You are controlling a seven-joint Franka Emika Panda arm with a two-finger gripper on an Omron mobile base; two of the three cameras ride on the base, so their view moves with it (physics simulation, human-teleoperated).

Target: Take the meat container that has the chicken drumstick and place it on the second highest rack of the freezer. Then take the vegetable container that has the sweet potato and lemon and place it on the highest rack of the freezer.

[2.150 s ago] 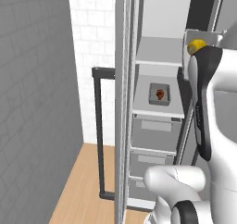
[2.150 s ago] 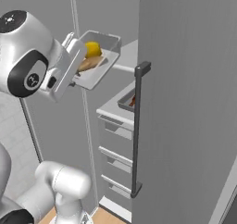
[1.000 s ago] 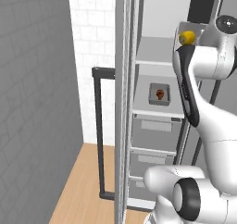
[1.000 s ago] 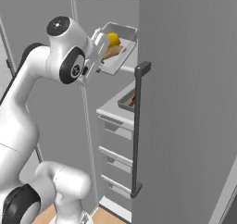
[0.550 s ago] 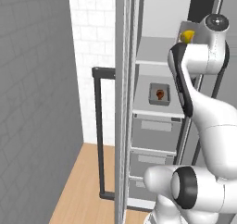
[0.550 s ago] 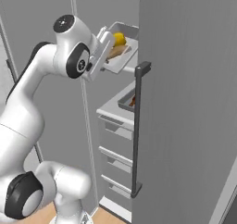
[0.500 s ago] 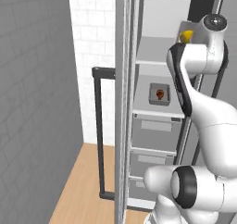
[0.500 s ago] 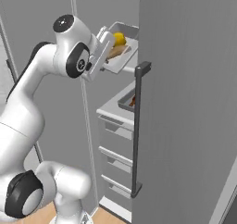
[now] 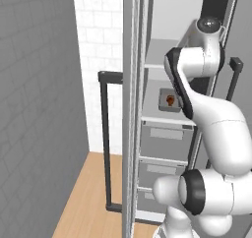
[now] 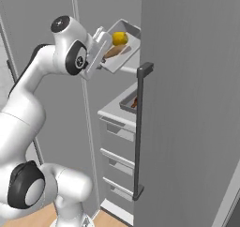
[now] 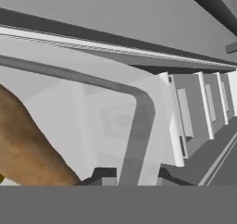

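Observation:
My gripper (image 10: 102, 48) is shut on the near rim of the vegetable container (image 10: 127, 47), a pale tray held tilted at the freezer's (image 10: 187, 104) opening, just above the highest rack (image 9: 160, 55). The lemon (image 10: 120, 37) and the sweet potato (image 10: 117, 52) lie in it. Seen from the hand, the gripper (image 11: 132, 177) clamps the tray's wall (image 11: 139, 121), with the sweet potato (image 11: 25, 149) at the left. The meat container (image 9: 169, 99) with the chicken drumstick (image 9: 170, 101) rests on the shelf below; its corner (image 10: 131, 102) shows past the door edge.
The freezer's right door (image 10: 197, 127) with its dark bar handle (image 10: 138, 132) stands close beside the tray. The left door's handle (image 9: 105, 138) is at the left. Grey drawers (image 9: 165, 133) sit below the shelves. A white tiled wall (image 9: 101, 45) lies behind.
The arm has carried the vegetable container up and further in toward the freezer's top shelf. The lemon is now hidden behind the arm in the left base view. The meat container stayed put.

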